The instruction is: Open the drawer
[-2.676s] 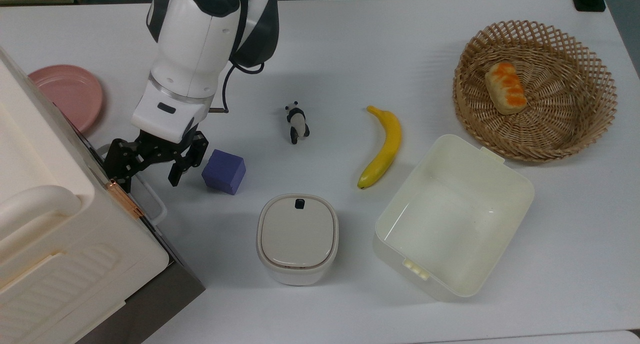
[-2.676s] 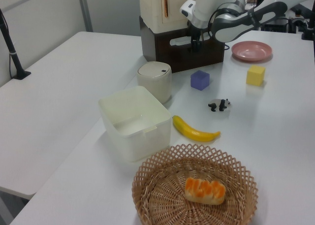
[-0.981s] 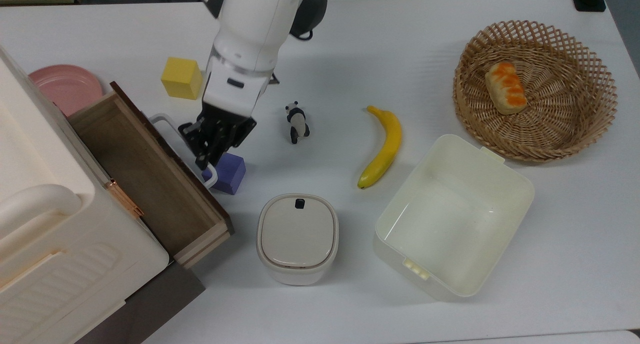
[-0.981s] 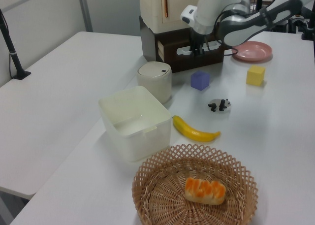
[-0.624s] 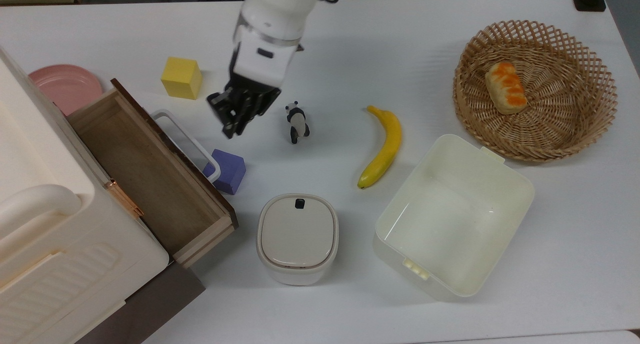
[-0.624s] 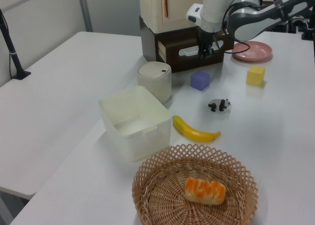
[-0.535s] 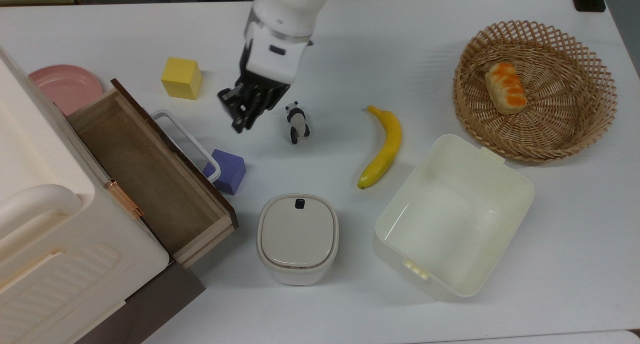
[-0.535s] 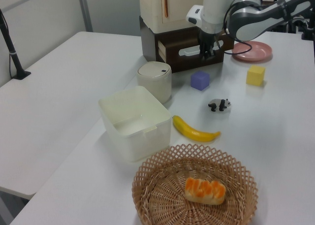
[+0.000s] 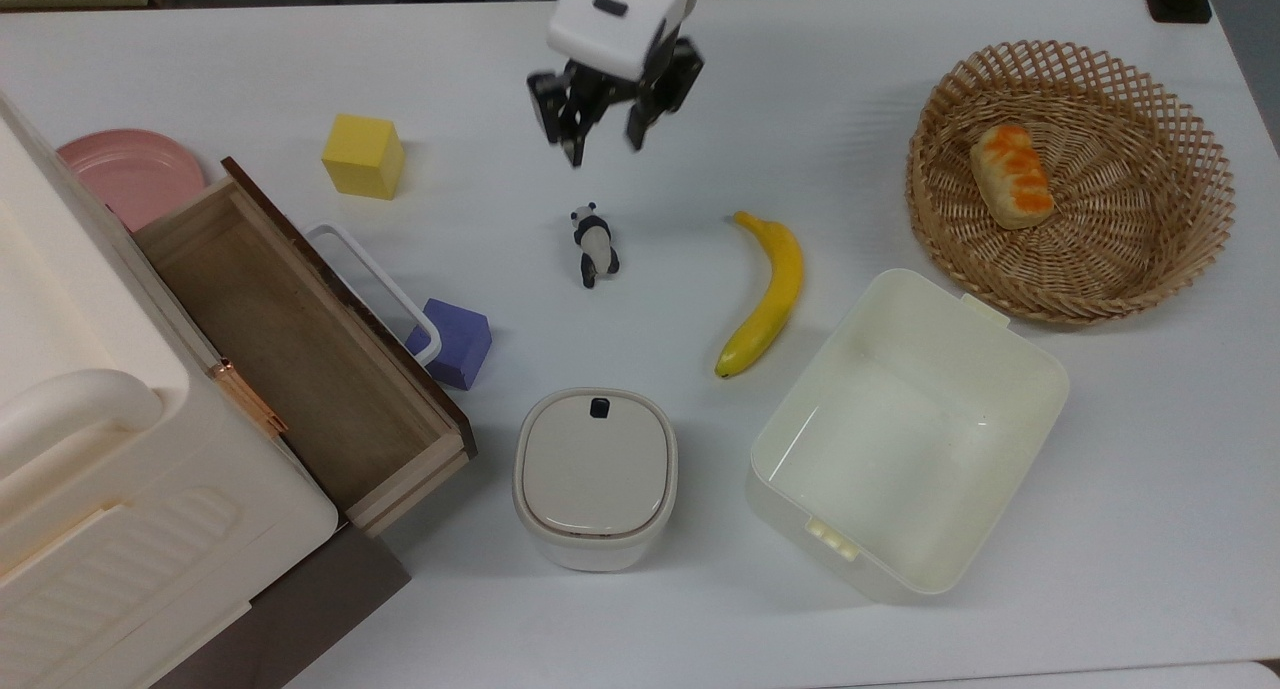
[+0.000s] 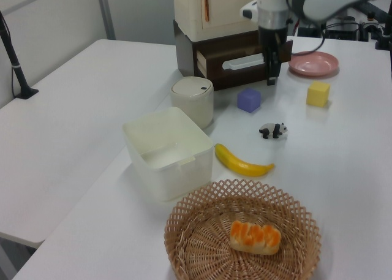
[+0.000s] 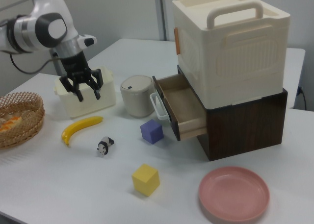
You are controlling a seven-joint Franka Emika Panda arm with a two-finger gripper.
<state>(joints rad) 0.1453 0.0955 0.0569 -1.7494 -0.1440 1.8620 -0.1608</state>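
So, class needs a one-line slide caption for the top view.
Drawer pulled open, gripper open and raised above the panda, holding nothing.

**A robot lab bench**

Plain white tables (image 9: 900,619) pushed together, bare grey walls and cables point to a lab. A robot arm (image 11: 44,28) stands over staged props: a toy panda (image 9: 595,246), coloured cubes (image 9: 363,156), a banana (image 9: 765,299) and a wicker basket (image 9: 1180,249).

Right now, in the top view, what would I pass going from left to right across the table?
Pink plate → open drawer → purple cube → toy panda → banana → cream tub → wicker basket with a bread roll.
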